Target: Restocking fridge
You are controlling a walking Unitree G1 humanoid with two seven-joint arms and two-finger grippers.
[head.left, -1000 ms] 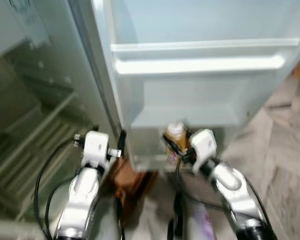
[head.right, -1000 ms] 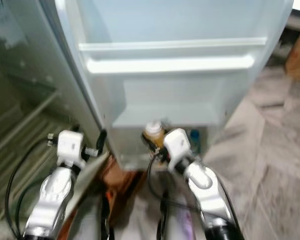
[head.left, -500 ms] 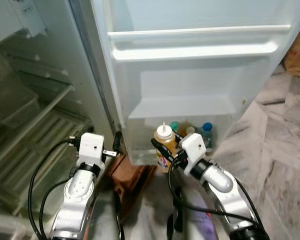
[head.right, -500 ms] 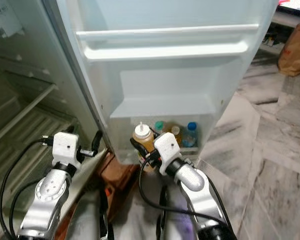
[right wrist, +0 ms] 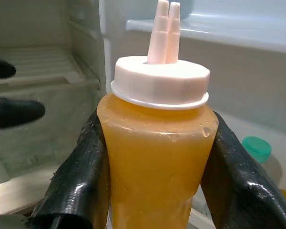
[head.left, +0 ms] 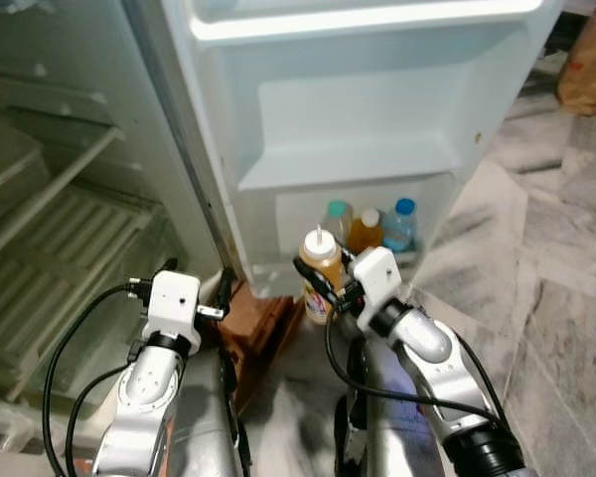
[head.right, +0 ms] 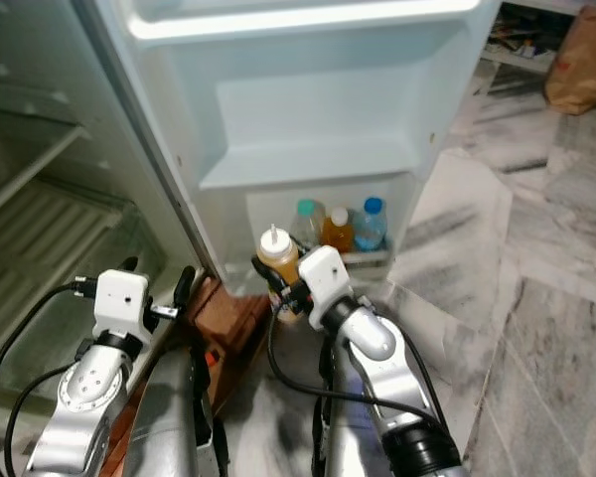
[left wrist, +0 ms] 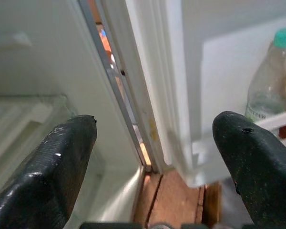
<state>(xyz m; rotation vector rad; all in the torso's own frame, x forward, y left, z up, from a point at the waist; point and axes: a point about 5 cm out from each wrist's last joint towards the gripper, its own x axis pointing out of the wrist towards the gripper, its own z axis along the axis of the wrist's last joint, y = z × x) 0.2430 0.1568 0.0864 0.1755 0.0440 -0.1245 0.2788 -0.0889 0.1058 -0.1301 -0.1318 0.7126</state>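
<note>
So on the far left you've got the open fridge (head.left: pixel 50 189) with its white wire-style shelves (head.left: pixel 55 238) running back into the compartment. Just in front of that sits the left hand (left wrist: pixel 152 157), raised at about the height of the lowest door bin, and its two black fingers (left wrist: pixel 52 171) are spread wide apart with nothing between them. From the left wrist view it's pointed straight at the hinge edge where the fridge body meets the door, and there's a brown wooden piece (head.left: pixel 258 323) on the floor right below that corner.

Moving to the middle, the fridge door (head.left: pixel 358 119) is swung open facing the robot, with a plain moulded shelf halfway down and a clear bottom door bin (head.left: pixel 283 224) under it. The right hand (right wrist: pixel 155 157) is clamped on a squeeze bottle (head.left: pixel 320 268) of orange-yellow sauce with a white twin-nozzle cap. It's upright, held just in front of the bin's left end, fingers pressed on both sides of the body.

Inside the bin, a bit further right, three bottles stand in a row, touching or nearly so: a clear bottle with a teal cap (head.left: pixel 337 219), an amber bottle with a white cap (head.left: pixel 367 229), and a water bottle with a blue cap (head.left: pixel 401 224).

Right of all that is grey marbled floor tile (head.left: pixel 556 298), and a brown paper bag (head.left: pixel 588 65) sitting in the top right corner.
</note>
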